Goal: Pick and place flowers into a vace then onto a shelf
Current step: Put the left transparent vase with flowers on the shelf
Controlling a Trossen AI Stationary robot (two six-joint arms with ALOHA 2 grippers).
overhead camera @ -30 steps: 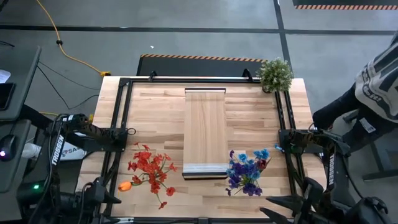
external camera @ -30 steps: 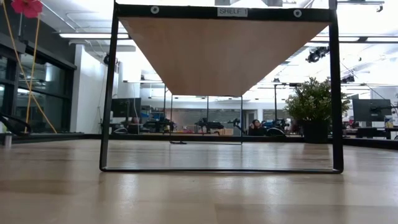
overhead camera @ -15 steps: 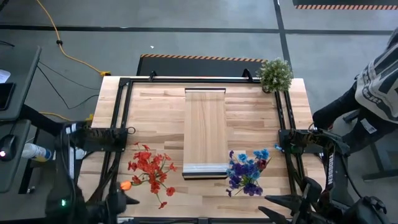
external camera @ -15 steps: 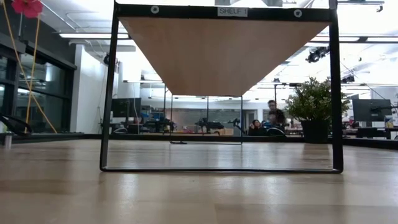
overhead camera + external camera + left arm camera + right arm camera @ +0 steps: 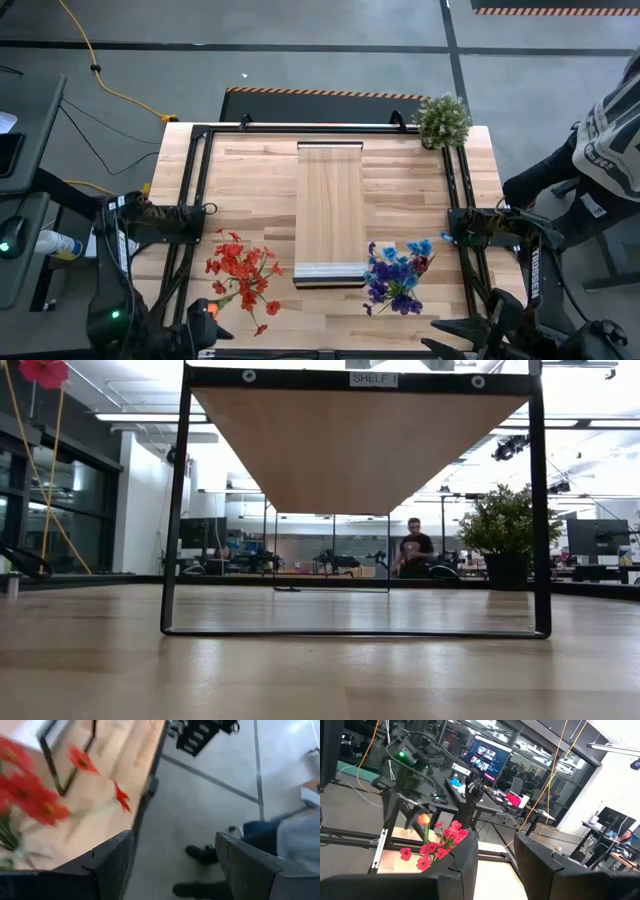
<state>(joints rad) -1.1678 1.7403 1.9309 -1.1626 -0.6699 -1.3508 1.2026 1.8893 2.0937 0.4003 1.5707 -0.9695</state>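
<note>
On either side of the shelf [image 5: 330,208] your flowers wait loose on the tabletop [image 5: 400,180]: the red and orange bunch [image 5: 240,278] off its left side, the blue and purple bunch [image 5: 397,275] off its right, both near its pale end. No vase shows anywhere, so I judge nothing is placed yet (the whole job remains). Your left gripper [image 5: 172,865] hangs over the table edge nearest the red bunch, fingers apart and empty. Your right gripper [image 5: 495,862] holds nothing, fingers slightly apart.
</note>
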